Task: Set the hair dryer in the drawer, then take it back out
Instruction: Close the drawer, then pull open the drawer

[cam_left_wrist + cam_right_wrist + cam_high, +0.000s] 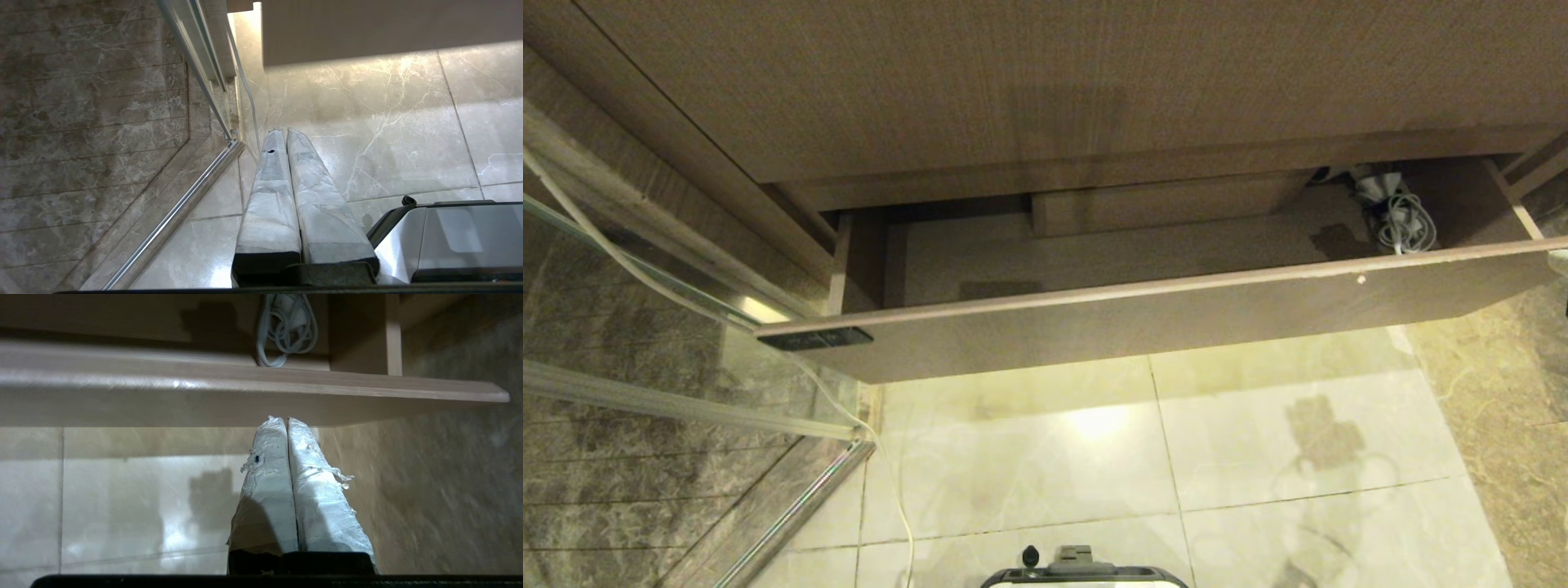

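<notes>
Both fingers of your empty right gripper (286, 421) are pressed together below the drawer (1143, 314) front; keep them shut, then push the drawer closed.

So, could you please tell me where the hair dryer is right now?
In the head view, the hair dryer lies inside the open drawer, in its back right corner, with its bundled cord beside the drawer's right wall.

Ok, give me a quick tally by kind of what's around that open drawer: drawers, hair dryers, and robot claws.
Drawers: 1, the drawer pulled open.
Hair dryers: 1, the hair dryer with its bundled cord, lying in the drawer's right end.
Claws: 2, the right claw shut and empty just below the drawer front, the left claw shut over the floor.
Total: 4
</notes>
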Motion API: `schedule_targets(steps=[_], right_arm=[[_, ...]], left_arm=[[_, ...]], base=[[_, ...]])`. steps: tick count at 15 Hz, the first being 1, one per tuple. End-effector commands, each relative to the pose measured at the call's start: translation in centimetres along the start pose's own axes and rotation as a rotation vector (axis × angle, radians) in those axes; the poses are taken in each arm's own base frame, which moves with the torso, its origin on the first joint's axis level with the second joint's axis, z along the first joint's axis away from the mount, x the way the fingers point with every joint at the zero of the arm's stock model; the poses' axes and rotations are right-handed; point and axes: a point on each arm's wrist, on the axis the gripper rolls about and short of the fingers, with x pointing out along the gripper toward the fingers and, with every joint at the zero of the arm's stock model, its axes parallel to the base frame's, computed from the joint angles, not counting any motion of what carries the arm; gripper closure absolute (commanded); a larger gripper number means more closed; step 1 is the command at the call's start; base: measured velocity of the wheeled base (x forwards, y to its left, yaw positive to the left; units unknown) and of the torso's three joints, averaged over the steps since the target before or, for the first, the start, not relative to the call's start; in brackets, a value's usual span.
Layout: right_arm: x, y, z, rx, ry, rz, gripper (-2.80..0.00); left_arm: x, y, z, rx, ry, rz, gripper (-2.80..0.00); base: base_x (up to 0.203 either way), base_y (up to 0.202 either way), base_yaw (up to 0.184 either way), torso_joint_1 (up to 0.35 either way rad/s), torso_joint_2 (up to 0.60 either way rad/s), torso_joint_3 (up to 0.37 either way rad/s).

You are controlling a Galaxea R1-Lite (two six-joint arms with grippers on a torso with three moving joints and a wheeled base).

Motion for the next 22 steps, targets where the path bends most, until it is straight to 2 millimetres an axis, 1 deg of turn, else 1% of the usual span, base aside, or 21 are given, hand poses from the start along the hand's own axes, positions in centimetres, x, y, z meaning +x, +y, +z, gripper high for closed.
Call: schedule_targets(steps=[1, 3, 4, 6, 7, 8, 9, 10, 12, 14, 16, 19, 20, 22], right_arm=[[0.9, 0.0, -0.1, 0.002, -0.004, 0.006, 0.0], [1.8, -0.6, 1.0, 0.003, -0.048, -0.021, 0.0], [1.8, -0.6, 0.8, 0.009, -0.036, -0.018, 0.0], [0.0, -0.2, 1.3, 0.014, -0.022, -0.013, 0.0], [-0.8, 0.2, 1.3, 0.021, 0.003, -0.001, 0.0], [-1.1, 0.5, 1.0, 0.026, 0.02, 0.011, 0.0], [-2.1, 1.0, 1.1, 0.027, 0.024, 0.022, 0.0], [-3.7, 1.6, 1.3, 0.025, 0.021, 0.031, 0.0], [-6.6, 3.1, 0.4, 0.03, 0.037, 0.058, 0.0], [-9.6, 4.4, -0.1, 0.03, 0.017, 0.078, 0.0], [-13.2, 6.0, -1.1, 0.049, -0.023, 0.098, 0.0], [-17.8, 8.4, -4.2, 0.114, -0.074, 0.148, 0.0], [-19.6, 9.2, -5.5, 0.121, -0.115, 0.162, 0.0], [-22.5, 10.6, -9.2, 0.134, -0.193, 0.2, 0.0]], left_arm=[[0.0, 0.0, 0.0, -0.001, 0.001, -0.001, 0.0], [0.0, 0.0, 0.0, -0.001, 0.001, -0.001, 0.0], [0.0, 0.0, 0.0, -0.001, 0.001, -0.001, 0.0], [0.0, 0.0, 0.0, -0.001, 0.001, -0.001, 0.0], [0.0, 0.0, 0.0, -0.001, 0.001, -0.001, 0.0], [0.0, 0.0, -0.1, -0.001, 0.002, -0.001, 0.0], [0.0, 0.0, 0.0, -0.001, 0.001, -0.001, 0.0], [0.0, 0.0, 0.0, -0.001, 0.001, -0.001, 0.0], [0.0, 0.0, 0.0, -0.001, 0.001, -0.001, 0.0], [0.0, 0.0, 0.0, -0.001, 0.001, -0.001, 0.0], [0.0, 0.0, 0.0, -0.001, 0.001, -0.001, 0.0], [0.0, 0.0, 0.0, -0.001, 0.001, -0.001, 0.0], [0.0, 0.0, 0.0, -0.001, 0.0, -0.001, 0.0], [0.0, 0.0, 0.0, -0.001, 0.0, -0.001, 0.0]], base=[[0.0, 0.0, 0.0, 0.0, 0.0, 0.0], [0.0, 0.0, 0.0, 0.0, 0.0, 0.0], [0.0, 0.0, 0.0, 0.0, 0.0, 0.0], [0.0, 0.0, 0.0, 0.0, 0.0, 0.0], [0.0, 0.0, 0.0, 0.0, 0.0, 0.0], [0.0, 0.0, 0.0, 0.0, 0.0, 0.0], [0.0, 0.0, 0.0, 0.0, 0.0, 0.0], [0.0, 0.0, 0.0, 0.0, 0.0, 0.0], [0.0, 0.0, 0.0, 0.0, 0.0, 0.0], [0.0, 0.0, 0.0, 0.0, 0.0, 0.0], [0.0, 0.0, 0.0, 0.0, 0.0, 0.0], [0.0, 0.0, 0.0, 0.0, 0.0, 0.0], [0.0, 0.0, 0.0, 0.0, 0.0, 0.0], [0.0, 0.0, 0.0, 0.0, 0.0, 0.0]])
